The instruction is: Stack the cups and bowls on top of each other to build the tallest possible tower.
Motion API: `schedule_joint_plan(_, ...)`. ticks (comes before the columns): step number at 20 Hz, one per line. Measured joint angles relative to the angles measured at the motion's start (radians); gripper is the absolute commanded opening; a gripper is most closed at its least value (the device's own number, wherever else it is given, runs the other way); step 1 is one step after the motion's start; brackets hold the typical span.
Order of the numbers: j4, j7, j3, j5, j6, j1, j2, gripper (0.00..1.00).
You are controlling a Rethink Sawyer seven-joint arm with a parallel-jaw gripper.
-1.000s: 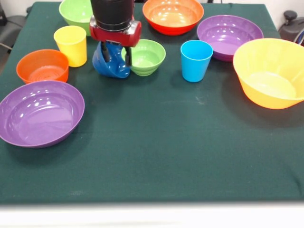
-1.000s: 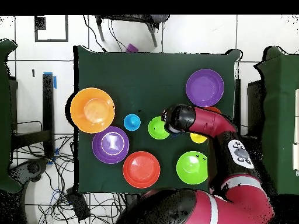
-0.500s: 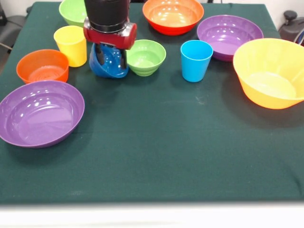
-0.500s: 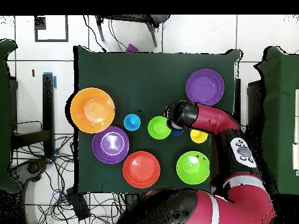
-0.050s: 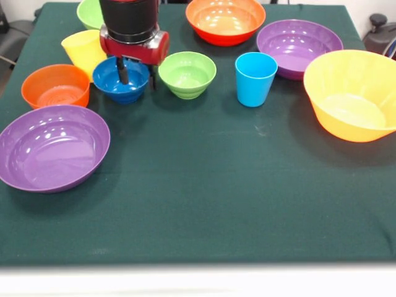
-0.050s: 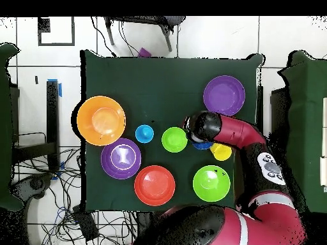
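No tower yet, every piece sits apart on the counter. Near left corner: big purple bowl (image 5: pixel 52 146). Right edge: big orange bowl (image 5: pixel 352 94), upright, so the base isn't flipped. Mid-counter row toward the left edge: blue cup (image 5: pixel 255 78), small green bowl (image 5: pixel 187 73), blue bowl (image 5: pixel 121 78), small red-orange bowl (image 5: pixel 55 86). Yellow cup (image 5: pixel 84 51) leans tilted behind the blue bowl. Far edge: second green, red-orange and purple bowls.

Step in hand, my read: repositioning the blue bowl. Hand (image 5: pixel 137 73) hangs straight down from the arm, one finger inside the bowl and one outside its rim; it's loose, not clamped. Next the open hand lifts away, leaving the blue bowl on the counter
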Motion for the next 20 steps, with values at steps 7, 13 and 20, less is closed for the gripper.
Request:
schedule_joint_plan(7, 0.051, 0.0, -0.001, 0.0, 0.0, 0.0, -0.017, 1.0)
schedule_joint_plan(13, 0.074, 0.0, -0.001, 0.0, 0.0, 0.001, -0.03, 1.0)
schedule_joint_plan(20, 0.116, 0.0, -0.003, 0.0, 0.0, 0.028, -0.108, 1.0)
